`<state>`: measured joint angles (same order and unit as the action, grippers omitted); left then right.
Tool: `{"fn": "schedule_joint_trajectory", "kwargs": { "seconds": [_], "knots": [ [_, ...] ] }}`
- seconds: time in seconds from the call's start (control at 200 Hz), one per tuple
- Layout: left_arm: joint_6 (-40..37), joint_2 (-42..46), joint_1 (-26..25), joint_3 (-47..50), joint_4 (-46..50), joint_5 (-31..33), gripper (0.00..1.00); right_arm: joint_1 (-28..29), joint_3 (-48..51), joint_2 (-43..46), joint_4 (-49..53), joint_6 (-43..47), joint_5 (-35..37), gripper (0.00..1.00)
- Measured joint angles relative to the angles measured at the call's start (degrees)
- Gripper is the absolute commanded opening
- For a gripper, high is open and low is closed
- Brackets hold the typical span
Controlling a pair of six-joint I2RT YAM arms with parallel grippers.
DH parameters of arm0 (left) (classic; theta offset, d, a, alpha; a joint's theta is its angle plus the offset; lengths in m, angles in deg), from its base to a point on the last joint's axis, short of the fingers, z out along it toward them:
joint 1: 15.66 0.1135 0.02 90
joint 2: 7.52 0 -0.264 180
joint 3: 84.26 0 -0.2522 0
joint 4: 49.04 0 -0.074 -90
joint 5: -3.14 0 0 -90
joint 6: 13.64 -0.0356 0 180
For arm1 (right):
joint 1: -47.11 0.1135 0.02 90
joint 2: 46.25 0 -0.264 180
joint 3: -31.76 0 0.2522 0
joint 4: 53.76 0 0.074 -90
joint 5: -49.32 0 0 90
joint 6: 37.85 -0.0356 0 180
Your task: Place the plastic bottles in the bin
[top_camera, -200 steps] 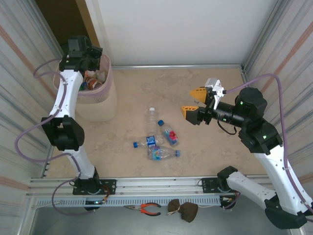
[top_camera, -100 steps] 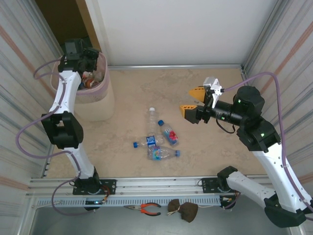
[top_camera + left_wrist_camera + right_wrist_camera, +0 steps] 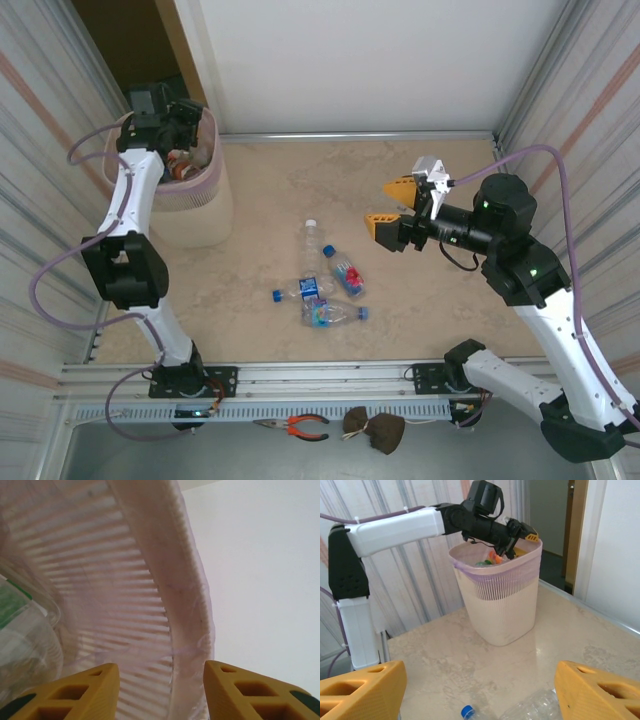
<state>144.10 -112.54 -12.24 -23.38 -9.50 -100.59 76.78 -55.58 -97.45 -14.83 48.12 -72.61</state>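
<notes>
Task status: partly done. The bin (image 3: 205,215), at the far-left corner of the table (image 3: 450,300), holds bottles inside its pink liner, among them a clear one with a green label (image 3: 15,610). About four plastic bottles (image 3: 330,314) lie clustered mid-table. You will find the left gripper (image 3: 161,667) at the bin rim, jaws apart, empty. The right gripper (image 3: 393,206) stands wide, empty, apart from the cluster.
</notes>
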Motion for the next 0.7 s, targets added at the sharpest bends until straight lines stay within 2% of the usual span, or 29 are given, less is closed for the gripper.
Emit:
{"fn": "schedule_joint_trajectory", "kwargs": {
  "seconds": [0.346, 0.416, 0.561, 0.696],
  "knots": [
    [-4.87, 2.10, -0.79, -3.19, 5.64, -1.09, 0.51, 0.00, 0.00, -1.33, -0.35, 0.00, -0.44, 0.77],
    [-6.97, 3.08, -1.46, -3.82, 6.62, -1.60, 0.53, 0.00, 0.00, -1.38, -0.31, 0.00, -0.42, 0.77],
    [-14.14, 4.48, -4.24, -6.86, 9.31, -2.27, 0.57, 0.00, 0.00, -2.29, -0.20, 0.00, -0.39, 0.76],
    [-22.69, 5.70, -9.35, -10.27, 13.79, -0.68, 0.57, 0.00, 0.00, -3.32, 0.04, 0.00, -0.17, 0.76]
  ]
}}
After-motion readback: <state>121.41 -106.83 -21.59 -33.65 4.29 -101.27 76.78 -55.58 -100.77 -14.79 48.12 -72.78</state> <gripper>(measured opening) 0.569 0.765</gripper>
